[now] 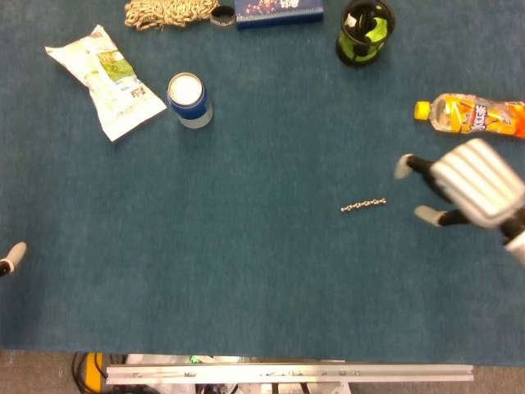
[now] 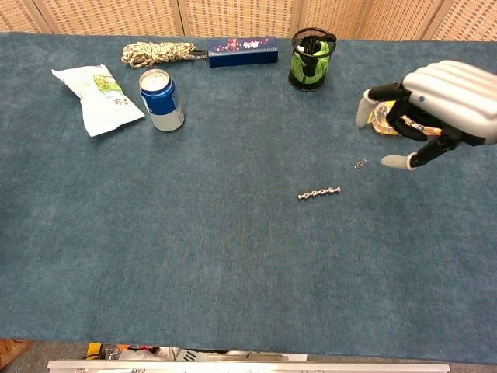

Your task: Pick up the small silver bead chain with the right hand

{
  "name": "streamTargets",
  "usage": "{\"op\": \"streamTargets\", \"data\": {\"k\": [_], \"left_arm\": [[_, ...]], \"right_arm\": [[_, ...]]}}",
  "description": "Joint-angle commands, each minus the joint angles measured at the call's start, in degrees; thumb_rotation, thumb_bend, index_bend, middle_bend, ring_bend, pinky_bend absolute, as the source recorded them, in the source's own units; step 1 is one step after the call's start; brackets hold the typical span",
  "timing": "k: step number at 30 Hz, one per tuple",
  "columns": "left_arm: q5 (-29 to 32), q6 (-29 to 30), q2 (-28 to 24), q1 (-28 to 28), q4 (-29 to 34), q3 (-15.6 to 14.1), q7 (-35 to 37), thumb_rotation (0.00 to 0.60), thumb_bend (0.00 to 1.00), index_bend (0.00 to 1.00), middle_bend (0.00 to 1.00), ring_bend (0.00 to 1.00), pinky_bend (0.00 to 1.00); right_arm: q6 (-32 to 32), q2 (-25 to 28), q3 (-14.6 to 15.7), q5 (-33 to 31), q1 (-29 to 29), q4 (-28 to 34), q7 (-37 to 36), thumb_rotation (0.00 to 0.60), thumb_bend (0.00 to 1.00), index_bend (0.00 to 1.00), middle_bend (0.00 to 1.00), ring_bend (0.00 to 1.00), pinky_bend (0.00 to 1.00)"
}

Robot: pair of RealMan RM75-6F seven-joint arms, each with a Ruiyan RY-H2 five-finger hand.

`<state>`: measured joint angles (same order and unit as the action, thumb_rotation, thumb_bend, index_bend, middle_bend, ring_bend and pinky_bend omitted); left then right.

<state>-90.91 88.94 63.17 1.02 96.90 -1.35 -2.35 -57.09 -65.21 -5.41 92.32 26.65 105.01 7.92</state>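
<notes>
The blue carpeted table is soft and napped, so a thin thing sinks slightly into its pile; the right hand, ribbed and pale, hovers with fingers spread wide and holds nothing; the left hand shows only a fingertip at the far edge, its state impossible to tell, and is much farther away; the small silver bead chain lies on the cloth to the left of the right hand, near but apart, its long axis running left to right with a slight tilt, metallic, knobbly and slender.
</notes>
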Motion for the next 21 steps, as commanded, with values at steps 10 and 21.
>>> {"op": "streamTargets", "data": {"k": [10, 21], "left_arm": [[-0.3, -0.3, -0.5, -0.1, 0.1, -0.4, 0.5, 0.600, 0.17, 0.02, 0.04, 0.03, 0.00], [-0.1, -0.5, -0.3, -0.3, -0.1, -0.5, 0.5, 0.600, 0.17, 0.02, 0.04, 0.03, 0.00]], "right_arm": [[7.6, -9.9, -0.2, -9.0, 5.8, -5.6, 8.7, 0.600, 0.15, 0.45, 0.97, 0.99, 1.00], [12.6, -15.3, 0.6, -16.4, 9.7, -9.7, 13.3, 0.600, 0.19, 0.49, 0.97, 1.00, 1.00]]}}
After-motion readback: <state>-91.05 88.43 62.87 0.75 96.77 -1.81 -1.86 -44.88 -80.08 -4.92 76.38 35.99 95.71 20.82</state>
